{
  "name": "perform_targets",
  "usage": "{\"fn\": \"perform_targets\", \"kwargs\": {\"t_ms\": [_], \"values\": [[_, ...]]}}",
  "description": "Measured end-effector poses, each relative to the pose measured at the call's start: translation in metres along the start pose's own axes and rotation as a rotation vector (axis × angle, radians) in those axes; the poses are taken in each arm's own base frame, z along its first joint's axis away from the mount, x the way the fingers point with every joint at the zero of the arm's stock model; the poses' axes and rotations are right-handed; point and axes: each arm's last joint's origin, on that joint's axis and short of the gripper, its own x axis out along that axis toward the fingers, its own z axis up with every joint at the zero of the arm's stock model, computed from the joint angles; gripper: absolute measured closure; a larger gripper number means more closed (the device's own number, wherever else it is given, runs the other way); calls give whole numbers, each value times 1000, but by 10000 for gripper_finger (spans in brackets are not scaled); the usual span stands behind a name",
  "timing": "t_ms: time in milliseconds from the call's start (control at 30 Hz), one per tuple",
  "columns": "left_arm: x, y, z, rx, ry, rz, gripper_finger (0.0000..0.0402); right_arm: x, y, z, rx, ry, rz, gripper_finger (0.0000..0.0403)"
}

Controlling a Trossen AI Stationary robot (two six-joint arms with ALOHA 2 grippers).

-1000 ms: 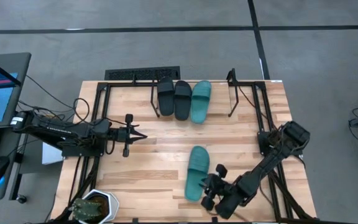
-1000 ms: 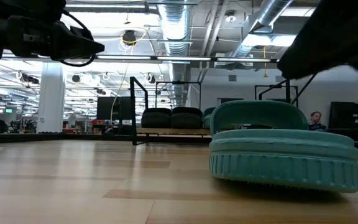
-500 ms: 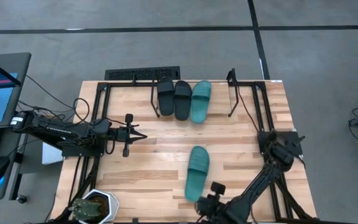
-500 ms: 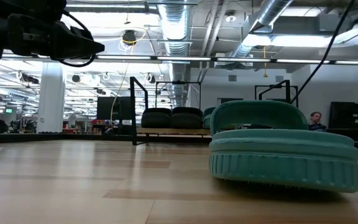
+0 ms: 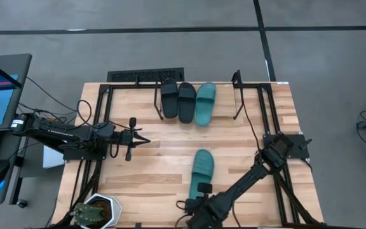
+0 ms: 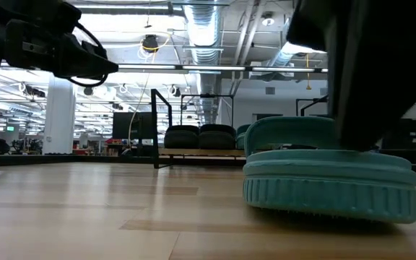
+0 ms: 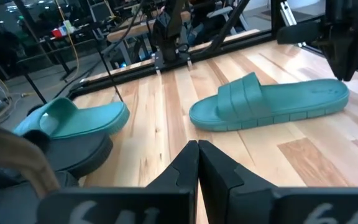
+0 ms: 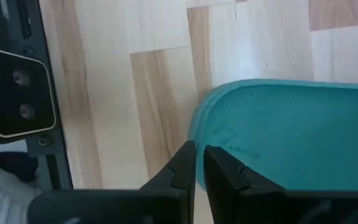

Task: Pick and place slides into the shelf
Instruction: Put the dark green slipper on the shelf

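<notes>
High view: three slides parked side by side in the shelf (image 5: 236, 95) at the far edge of the wooden surface (image 5: 151, 165) — two black slides (image 5: 177, 100) and a teal slide (image 5: 205, 102). Fourth teal slide (image 5: 201, 175) lying loose near the front edge. Right claw (image 5: 199, 201) down at that slide's near end; cannot tell from here how its fingers stand. Left claw (image 5: 142, 137) hovering over the left half, well apart from every slide, pressed together on nothing.

Low view: loose slide (image 6: 331, 177) flat on the boards, dark arm mass just above it; shelf (image 6: 165, 130) with its slides far behind.

Left wrist view: fingers (image 7: 182, 171) touching, loose slide (image 7: 269, 102) beyond.

Right wrist view: fingers (image 8: 225, 168) nearly together, straddling the slide's (image 8: 291, 134) rim; cannot tell whether pinching it.
</notes>
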Motion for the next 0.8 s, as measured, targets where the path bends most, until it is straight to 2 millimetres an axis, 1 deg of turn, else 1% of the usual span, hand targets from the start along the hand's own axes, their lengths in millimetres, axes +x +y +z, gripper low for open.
{"fn": "perform_targets", "kwargs": {"t_ms": [233,467,700,800], "values": [[0,0,0,-29,-1,-1,402,3,-12,11,-13,32,28,385],[0,-1,-2,-46,22,-7,402,6,-20,18,10,67,68,381],[0,-1,-2,-78,23,-7,401,7,-22,19,16,76,78,376],[0,-1,-2,-80,23,-7,401,7,-22,20,63,99,101,379]]}}
